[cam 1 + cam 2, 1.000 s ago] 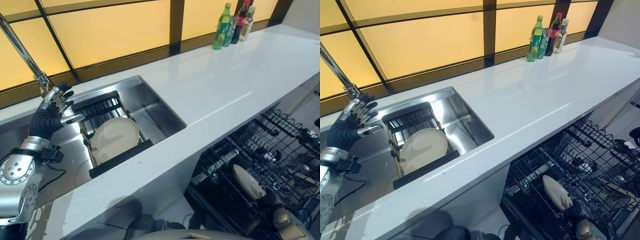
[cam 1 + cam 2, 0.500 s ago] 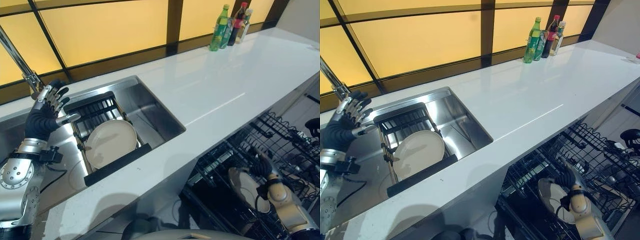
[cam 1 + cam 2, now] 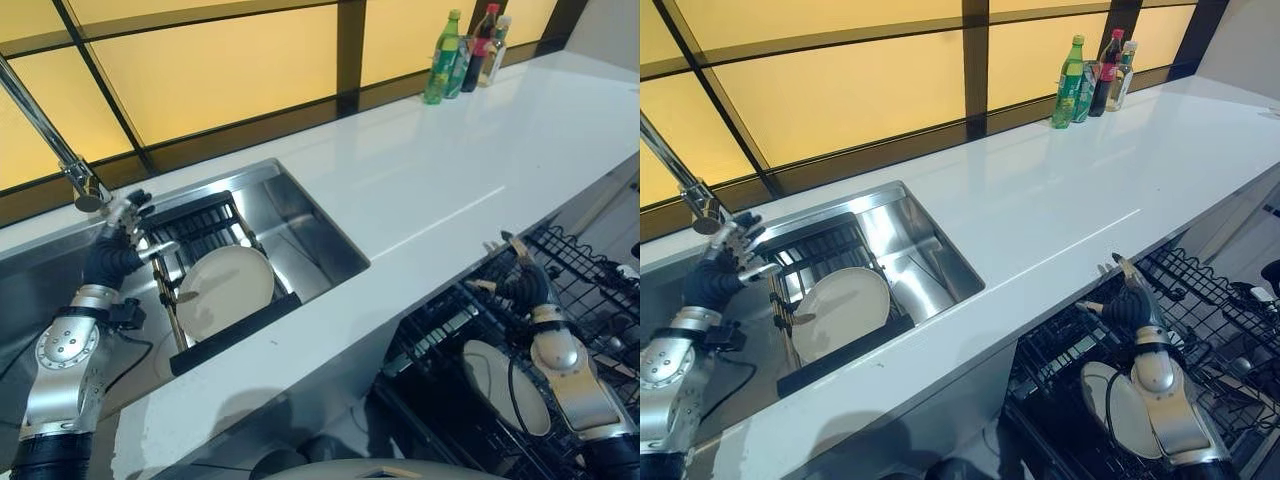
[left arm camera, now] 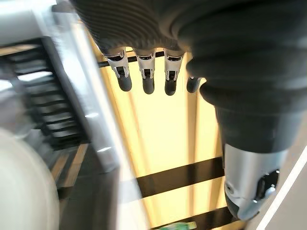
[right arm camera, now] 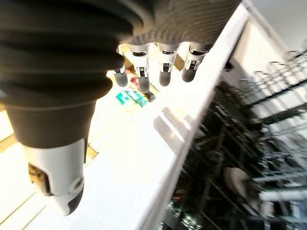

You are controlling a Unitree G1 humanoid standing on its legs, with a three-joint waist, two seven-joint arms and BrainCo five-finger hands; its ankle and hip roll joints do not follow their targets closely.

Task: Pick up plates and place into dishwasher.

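We hold our left hand [image 3: 122, 243], fingers spread and empty, at the back-left corner of the sink rack [image 3: 205, 215] to reach the plate [image 3: 225, 290] leaning there, while our right hand [image 3: 1130, 303], also spread, hovers over the dishwasher rack [image 3: 1200, 300] where another plate [image 3: 1128, 408] already lies.

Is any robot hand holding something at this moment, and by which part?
Nothing is held. The left robot hand is open above the sink, and the right robot hand is open above the dishwasher rack.

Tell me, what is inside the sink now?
Inside the sink stands a black dish rack with one cream plate leaning in it. The left hand hovers beside it, open. The sink floor under the rack is covered.
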